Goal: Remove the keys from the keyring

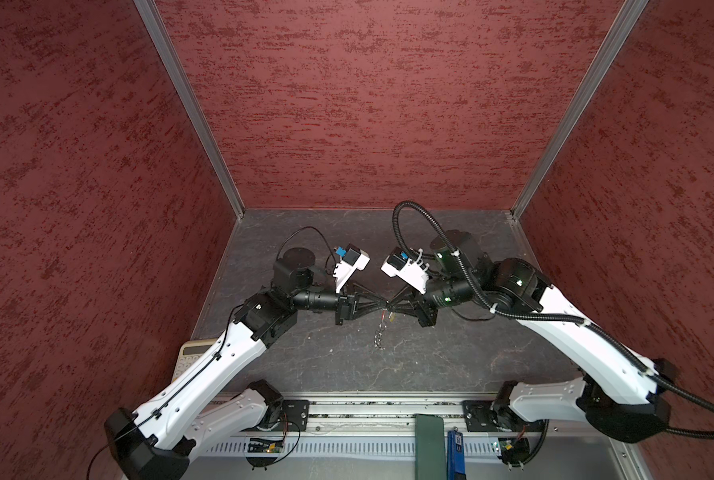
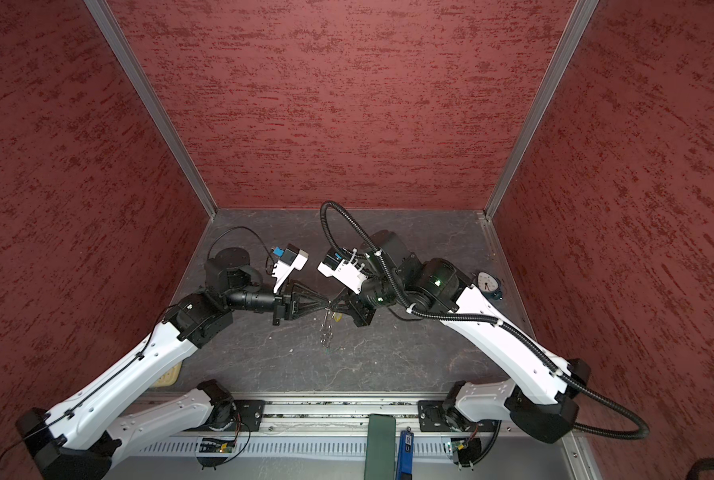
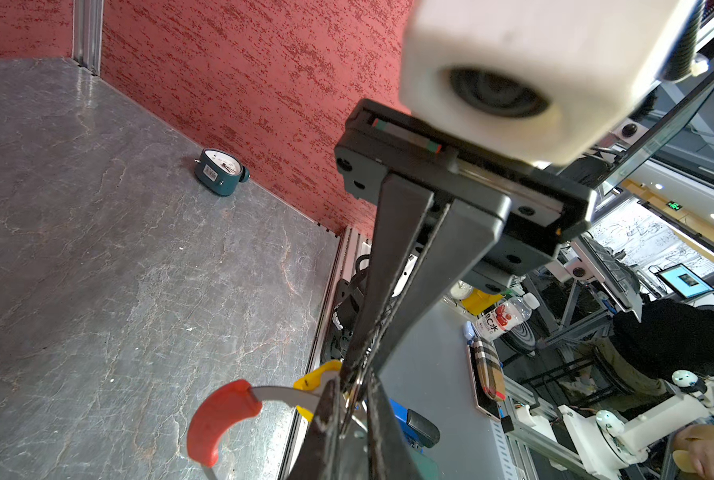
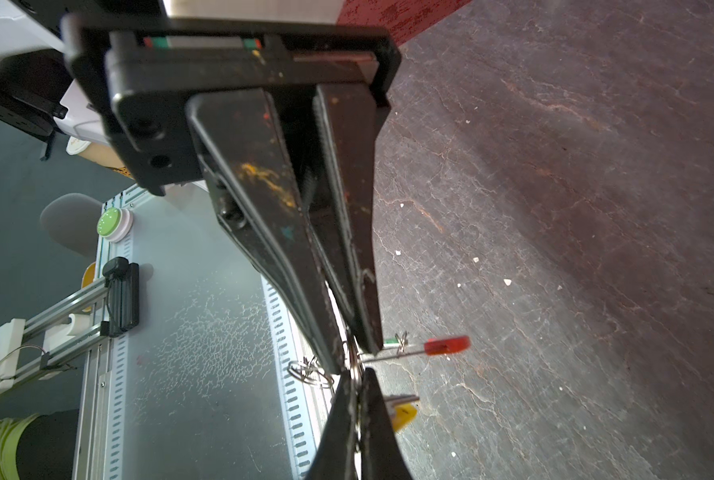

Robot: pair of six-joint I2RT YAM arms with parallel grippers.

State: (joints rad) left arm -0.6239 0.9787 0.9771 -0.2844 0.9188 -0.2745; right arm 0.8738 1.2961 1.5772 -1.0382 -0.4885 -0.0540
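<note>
Both grippers meet tip to tip above the table's middle. My left gripper (image 1: 382, 309) (image 4: 353, 355) is part open beside the keyring's thin wire, whose red sleeve (image 3: 218, 419) (image 4: 446, 345) sticks out to one side. My right gripper (image 1: 392, 309) (image 4: 358, 388) is shut on a small metal ring right beside the yellow key (image 3: 317, 376) (image 4: 403, 413). Several silver rings (image 1: 379, 336) (image 4: 305, 372) dangle below the tips. A green sliver (image 4: 391, 341) shows by a left finger; I cannot tell what it is.
A teal clock (image 2: 489, 286) (image 3: 221, 171) stands by the right wall. A beige calculator (image 1: 189, 357) lies under the left arm at the front left. Red walls close three sides. A green strip (image 1: 430, 444) and a blue object (image 1: 456, 453) sit on the front rail.
</note>
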